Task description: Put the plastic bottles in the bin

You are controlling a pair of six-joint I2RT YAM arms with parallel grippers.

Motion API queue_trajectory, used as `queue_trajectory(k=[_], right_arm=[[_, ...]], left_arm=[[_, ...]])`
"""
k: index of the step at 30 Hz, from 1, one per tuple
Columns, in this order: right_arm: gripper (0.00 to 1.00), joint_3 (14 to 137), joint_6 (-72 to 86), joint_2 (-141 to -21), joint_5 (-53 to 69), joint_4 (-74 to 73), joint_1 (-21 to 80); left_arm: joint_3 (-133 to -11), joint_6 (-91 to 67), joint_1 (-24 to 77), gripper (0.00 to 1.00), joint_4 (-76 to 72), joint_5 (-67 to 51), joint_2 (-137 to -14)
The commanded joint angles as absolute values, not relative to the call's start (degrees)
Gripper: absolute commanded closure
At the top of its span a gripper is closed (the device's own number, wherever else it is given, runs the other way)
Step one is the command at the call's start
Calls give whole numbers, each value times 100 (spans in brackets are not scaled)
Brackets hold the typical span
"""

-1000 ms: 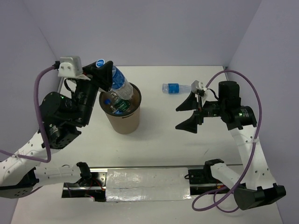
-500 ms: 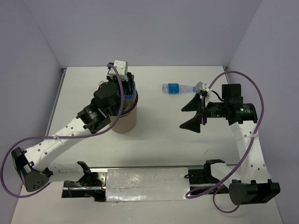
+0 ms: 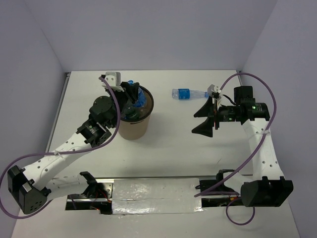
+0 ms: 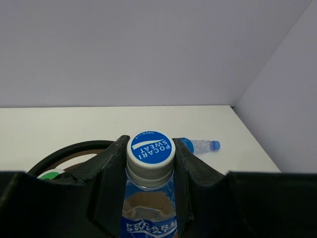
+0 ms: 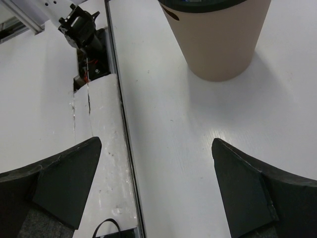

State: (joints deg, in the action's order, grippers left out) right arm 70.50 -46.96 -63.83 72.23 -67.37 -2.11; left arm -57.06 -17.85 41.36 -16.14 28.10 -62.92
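My left gripper is shut on the neck of a clear bottle with a blue label. It holds that bottle cap-up in the mouth of the brown bin. In the left wrist view the black fingers pinch the bottle just under its blue and white cap, with the bin's black rim behind and a green cap inside. A second blue-labelled bottle lies on its side at the back of the table. My right gripper hangs open and holds nothing, to the right of the bin.
A metal rail with a white taped strip runs along the near table edge between the arm bases. Purple cables loop off both arms. Pale walls close the table at the back and on both sides.
The left arm swung from the bin's left to over it. The held bottle went from tilted above the rim to upright in the bin's mouth. The right gripper shifted slightly, still open.
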Motion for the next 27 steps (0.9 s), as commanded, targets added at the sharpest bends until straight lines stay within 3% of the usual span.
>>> queue_trajectory(k=[1,17,21,25,27], right_arm=[[0,7286,-4834,-6442,7356,-6838,-299],[0,7365,-4913,-6662,7374,-6943,-343],[0,7357,-4896,-6697,7383,-6882,-343],[0,7365,-4843,-6732,7348,-6803,-360],[0,7365,-4781,-6759,7330,-6724,-369]], left_arm=[[-5248,-2118,4157,100,-501,2321,-6627],[-5255,-2136,3788,97,-220,2469,-6460],[-5589,-1978,3779,81,-36,2584,-6399],[-5836,-1872,3771,52,193,2750,-6346],[-5888,-1820,3753,43,237,2786,-6302]])
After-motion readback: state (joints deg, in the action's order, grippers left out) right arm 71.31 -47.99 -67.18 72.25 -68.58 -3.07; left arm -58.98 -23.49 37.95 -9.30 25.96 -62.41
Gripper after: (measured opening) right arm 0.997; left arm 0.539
